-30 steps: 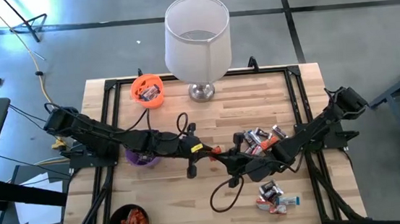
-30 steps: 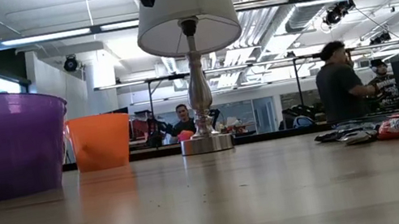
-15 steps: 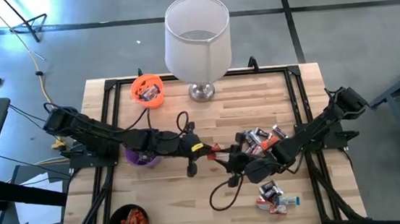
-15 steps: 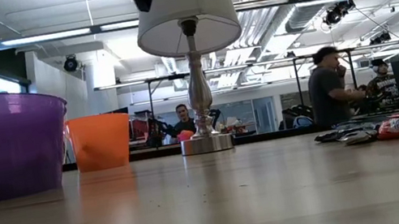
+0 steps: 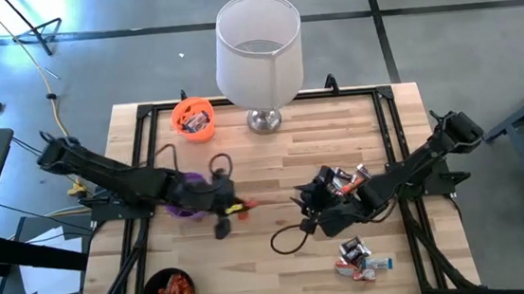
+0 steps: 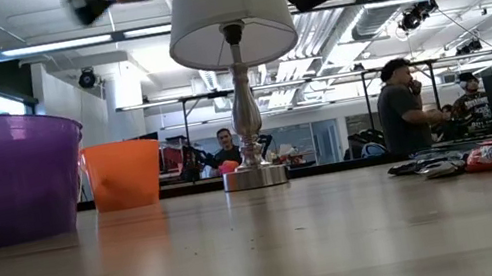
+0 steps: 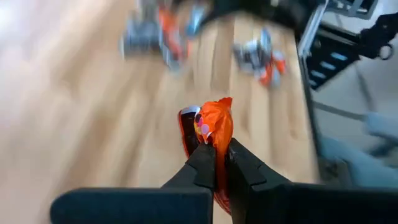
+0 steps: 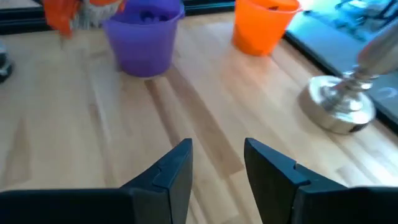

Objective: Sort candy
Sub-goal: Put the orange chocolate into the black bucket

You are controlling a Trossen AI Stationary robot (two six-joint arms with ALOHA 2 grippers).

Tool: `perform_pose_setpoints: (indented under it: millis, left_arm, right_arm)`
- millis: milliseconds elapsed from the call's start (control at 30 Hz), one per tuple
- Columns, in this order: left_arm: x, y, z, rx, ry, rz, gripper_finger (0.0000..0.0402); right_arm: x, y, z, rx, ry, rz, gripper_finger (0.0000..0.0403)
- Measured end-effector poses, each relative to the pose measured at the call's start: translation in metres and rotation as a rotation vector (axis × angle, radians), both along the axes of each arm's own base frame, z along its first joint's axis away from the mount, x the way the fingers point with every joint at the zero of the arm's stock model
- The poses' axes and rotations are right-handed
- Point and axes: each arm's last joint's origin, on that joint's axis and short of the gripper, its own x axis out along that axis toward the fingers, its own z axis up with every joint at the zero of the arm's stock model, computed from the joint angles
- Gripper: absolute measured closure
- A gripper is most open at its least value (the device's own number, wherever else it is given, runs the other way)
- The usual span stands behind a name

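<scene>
My left gripper (image 5: 236,208) hangs over the table's middle left, just right of the purple cup (image 5: 184,209), shut on an orange-red candy (image 7: 214,124). The right wrist view shows that candy (image 8: 62,15) held up beside the purple cup (image 8: 146,34). My right gripper (image 5: 302,206) stands open over the table's middle, with nothing between its fingers (image 8: 168,171). More candy lies in a heap (image 5: 341,180) by the right arm. A smaller heap (image 5: 359,257) lies near the front edge. My left gripper pinches the orange-red candy between its two fingertips (image 7: 205,162), on the wrapper's lower part (image 7: 214,142). The crumpled wrapper sticks out past the fingertips. The candy is lifted clear of the table.
An orange cup (image 5: 193,117) with candy stands at the far left, next to a lamp (image 5: 258,52) with a white shade at the far middle. A black cup (image 5: 170,293) of red candy sits at the near left corner. People stand in the room beyond (image 6: 405,115).
My left gripper has drawn away from my right gripper toward the table's left edge and the purple cup, rolling as it went and carrying the orange-red candy that sat where the two grippers met. My right gripper has stayed near the middle and has turned about its own axis.
</scene>
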Motion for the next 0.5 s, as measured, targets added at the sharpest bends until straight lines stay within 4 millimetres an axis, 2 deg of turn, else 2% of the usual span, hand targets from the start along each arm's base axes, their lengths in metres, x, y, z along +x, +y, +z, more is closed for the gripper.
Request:
perform_pose_setpoints:
  millis: [100, 200, 333, 500]
  left_arm:
    - [-0.037, -0.007, 0.005, -0.229, 0.163, 0.087, 0.0401]
    - [-0.065, -0.026, 0.008, -0.442, 0.266, 0.191, 0.0401]
    - [-0.089, -0.065, 0.01, -0.693, 0.316, 0.272, 0.0401]
    - [-0.107, -0.109, -0.007, -0.886, 0.425, 0.414, 0.0401]
  right_arm:
    - [0.003, -0.003, 0.006, 0.052, 0.022, 0.042, 0.0261]
    - [0.005, -0.005, 0.006, 0.074, 0.055, 0.083, 0.0261]
    - [0.006, -0.009, 0.005, 0.092, 0.08, 0.087, 0.0261]
    - [0.008, -0.018, 0.003, 0.085, 0.104, 0.06, 0.0261]
